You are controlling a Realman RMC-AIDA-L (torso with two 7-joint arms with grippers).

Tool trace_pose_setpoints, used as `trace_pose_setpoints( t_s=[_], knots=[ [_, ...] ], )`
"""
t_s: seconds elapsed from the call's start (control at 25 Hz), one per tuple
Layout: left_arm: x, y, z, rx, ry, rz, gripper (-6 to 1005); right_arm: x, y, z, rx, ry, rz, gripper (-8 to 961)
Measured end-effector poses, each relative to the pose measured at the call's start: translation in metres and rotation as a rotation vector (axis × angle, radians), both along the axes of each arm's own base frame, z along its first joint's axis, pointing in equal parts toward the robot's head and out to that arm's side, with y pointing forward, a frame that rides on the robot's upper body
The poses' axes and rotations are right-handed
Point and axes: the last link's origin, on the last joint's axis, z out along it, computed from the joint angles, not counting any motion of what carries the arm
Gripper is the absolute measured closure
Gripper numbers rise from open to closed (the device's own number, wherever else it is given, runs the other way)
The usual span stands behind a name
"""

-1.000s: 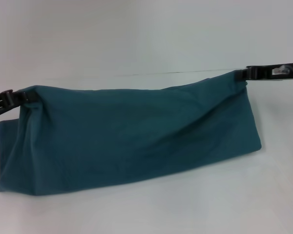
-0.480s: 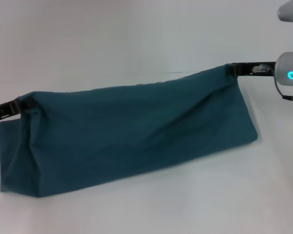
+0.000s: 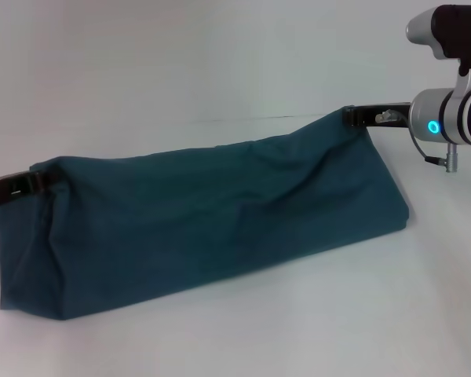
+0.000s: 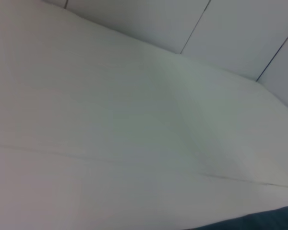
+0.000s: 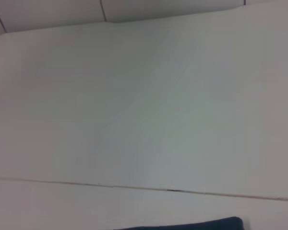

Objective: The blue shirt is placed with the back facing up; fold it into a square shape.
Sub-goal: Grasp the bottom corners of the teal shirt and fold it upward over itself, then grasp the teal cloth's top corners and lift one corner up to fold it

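Observation:
The blue shirt point(image 3: 212, 216) is a dark teal folded band, held up off the white table along its top edge and draping down to it. My left gripper point(image 3: 38, 182) is shut on the shirt's upper left corner, low at the left edge of the head view. My right gripper point(image 3: 353, 118) is shut on the upper right corner, which rides higher. A sliver of the shirt point(image 4: 259, 223) shows in the left wrist view, and another strip of the shirt point(image 5: 201, 224) in the right wrist view.
The white table point(image 3: 243, 330) spreads in front of and behind the shirt. A thin seam point(image 5: 149, 188) crosses the tabletop behind the shirt. My right arm's silver wrist with a blue light point(image 3: 447, 122) hangs at the right edge.
Both grippers have carried the shirt's top edge leftward, only the left one also toward the near side. The right arm's wrist has come into view. The left corner has sunk slightly.

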Motion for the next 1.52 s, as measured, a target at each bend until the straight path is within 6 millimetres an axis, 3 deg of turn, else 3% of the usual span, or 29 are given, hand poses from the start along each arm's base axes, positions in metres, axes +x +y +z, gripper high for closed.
trace_pose_setpoints(
  t_s=[0.52, 0.8, 0.88, 1.08, 1.52],
  knots=[
    [-0.007, 0.006, -0.004, 0.042, 0.126, 0.009, 956, 0.005, 0.004, 0.0, 0.045, -0.017, -0.015, 898],
    [-0.015, 0.009, -0.006, 0.109, 0.182, 0.063, 955, 0.003, 0.007, 0.006, 0.071, -0.02, -0.009, 836],
    [-0.015, 0.01, -0.005, 0.118, 0.184, 0.066, 749, 0.002, 0.008, 0.006, 0.074, -0.02, -0.008, 636],
    [-0.014, 0.013, 0.002, 0.137, 0.181, 0.069, 562, 0.001, 0.009, 0.007, 0.08, -0.02, -0.006, 393],
    [-0.007, 0.007, 0.025, 0.098, 0.09, 0.033, 334, 0.001, 0.006, 0.011, 0.056, -0.02, 0.005, 174]
  ],
)
